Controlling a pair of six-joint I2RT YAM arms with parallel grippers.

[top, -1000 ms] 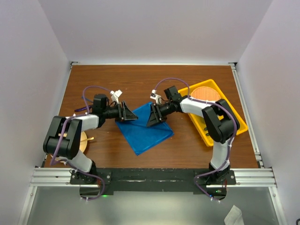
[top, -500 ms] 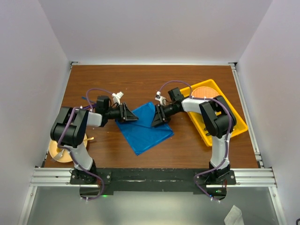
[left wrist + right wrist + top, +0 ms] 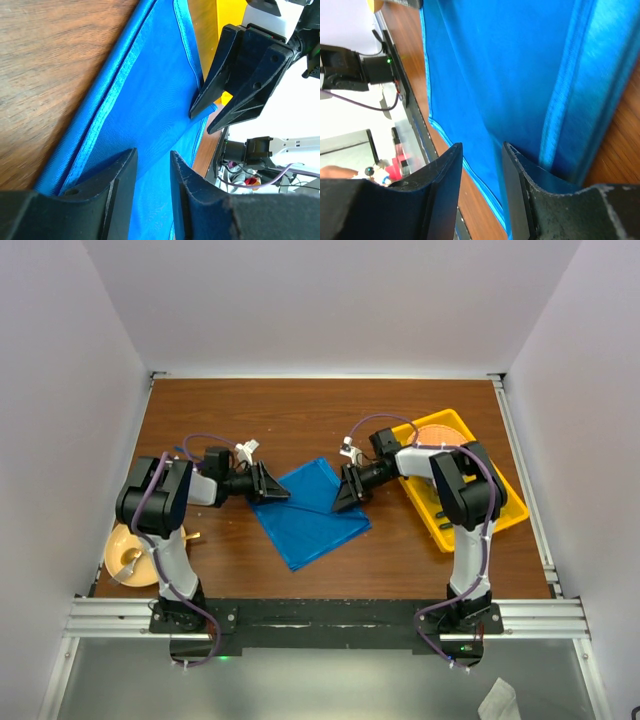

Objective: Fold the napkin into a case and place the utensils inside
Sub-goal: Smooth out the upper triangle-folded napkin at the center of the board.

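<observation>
The napkin (image 3: 312,512) is a bright blue cloth lying folded on the brown table, roughly a tilted oblong with a doubled upper flap. It fills the left wrist view (image 3: 150,90) and the right wrist view (image 3: 520,65). My left gripper (image 3: 281,494) lies low at the napkin's upper left edge, and its jaws (image 3: 151,152) stand a little apart over the cloth. My right gripper (image 3: 342,502) lies at the upper right edge, jaws (image 3: 481,146) likewise apart; it also shows in the left wrist view (image 3: 201,121). I cannot make out the blue and purple utensils.
A yellow tray (image 3: 500,490) with an orange plate (image 3: 440,438) stands at the right, under my right arm. A yellow bowl (image 3: 125,558) with a gold spoon sits at the left front. The table's metal rail (image 3: 320,612) runs along the near edge.
The right gripper has slid outward, away from the left one, and both have moved lower onto the table. The napkin's upper flap, earlier visible between them, is still visible.
</observation>
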